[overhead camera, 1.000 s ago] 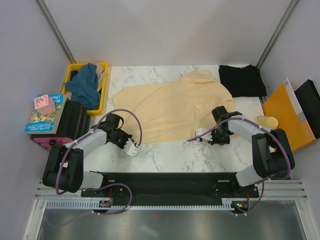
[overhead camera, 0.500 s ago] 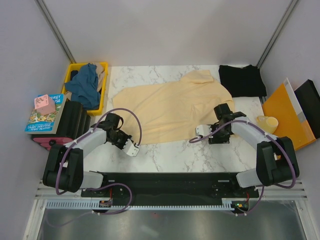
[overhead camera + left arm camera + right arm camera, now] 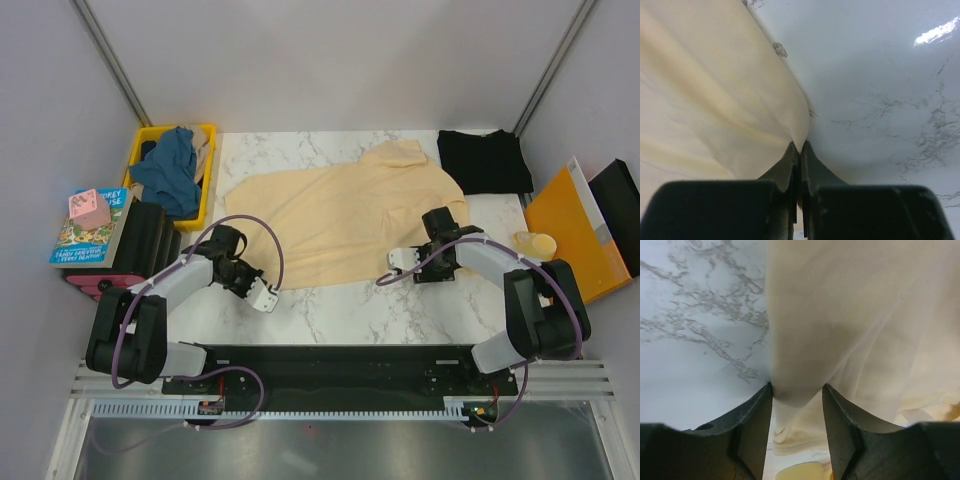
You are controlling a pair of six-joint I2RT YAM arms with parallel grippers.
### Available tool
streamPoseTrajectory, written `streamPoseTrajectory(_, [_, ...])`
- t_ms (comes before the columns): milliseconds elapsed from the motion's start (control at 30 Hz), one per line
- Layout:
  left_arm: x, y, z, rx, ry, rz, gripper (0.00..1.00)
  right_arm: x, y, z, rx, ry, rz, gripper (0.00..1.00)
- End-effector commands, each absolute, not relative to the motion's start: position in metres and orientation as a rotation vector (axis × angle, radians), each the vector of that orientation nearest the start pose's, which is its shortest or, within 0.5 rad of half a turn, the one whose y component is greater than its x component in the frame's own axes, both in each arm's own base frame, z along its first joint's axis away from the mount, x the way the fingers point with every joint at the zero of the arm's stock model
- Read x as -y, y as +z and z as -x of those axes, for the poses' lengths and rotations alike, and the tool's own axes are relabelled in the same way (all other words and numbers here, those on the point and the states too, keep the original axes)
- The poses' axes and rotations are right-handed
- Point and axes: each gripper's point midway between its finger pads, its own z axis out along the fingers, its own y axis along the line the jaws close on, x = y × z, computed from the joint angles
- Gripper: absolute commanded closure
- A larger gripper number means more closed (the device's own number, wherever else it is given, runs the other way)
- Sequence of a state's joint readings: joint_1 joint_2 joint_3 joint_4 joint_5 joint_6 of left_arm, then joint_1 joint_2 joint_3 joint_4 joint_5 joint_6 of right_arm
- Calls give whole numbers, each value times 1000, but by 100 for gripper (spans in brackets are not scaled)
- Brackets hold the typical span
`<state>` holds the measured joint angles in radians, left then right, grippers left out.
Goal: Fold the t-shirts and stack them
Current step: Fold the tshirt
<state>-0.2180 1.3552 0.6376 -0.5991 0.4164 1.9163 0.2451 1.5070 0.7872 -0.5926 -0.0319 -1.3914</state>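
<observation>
Lying unfolded on the tabletop point(image 3: 330, 310), the cream t-shirt point(image 3: 340, 215) has its near hem pinched in the left jaws, the right jaws spread around it; the black t-shirt point(image 3: 484, 160) looks folded, the teal t-shirt point(image 3: 172, 170) waits in the crate point(image 3: 209, 150)

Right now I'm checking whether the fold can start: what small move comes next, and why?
Probably close the right hand on the cream t-shirt: it stands open around the hem, while the left hand is shut on the other corner.
</observation>
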Motion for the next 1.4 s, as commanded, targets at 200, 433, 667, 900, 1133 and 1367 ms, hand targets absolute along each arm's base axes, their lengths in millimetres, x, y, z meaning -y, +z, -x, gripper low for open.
streamPoseTrajectory(200, [82,14,-235,1612,219,3156,98,-32,-15,-272,-2034,-90,2185,86])
streamPoseTrajectory(433, [73,8,-201,1565,318,3114,98,-31,5,-222,-2013,80,2305,98])
streamPoseTrajectory(667, [75,11,-182,1519,415,3116,98,-31,20,-168,-1938,195,2433,98])
streamPoseTrajectory(900, [84,23,-171,1507,490,3164,73,-36,26,-160,-1919,202,2451,69])
streamPoseTrajectory(1133, [92,77,-185,1620,417,3221,1,-53,70,-190,-1961,174,2312,41])
streamPoseTrajectory(1367, [108,164,-328,2135,-219,3332,0,-84,113,-292,-2122,105,1749,38])
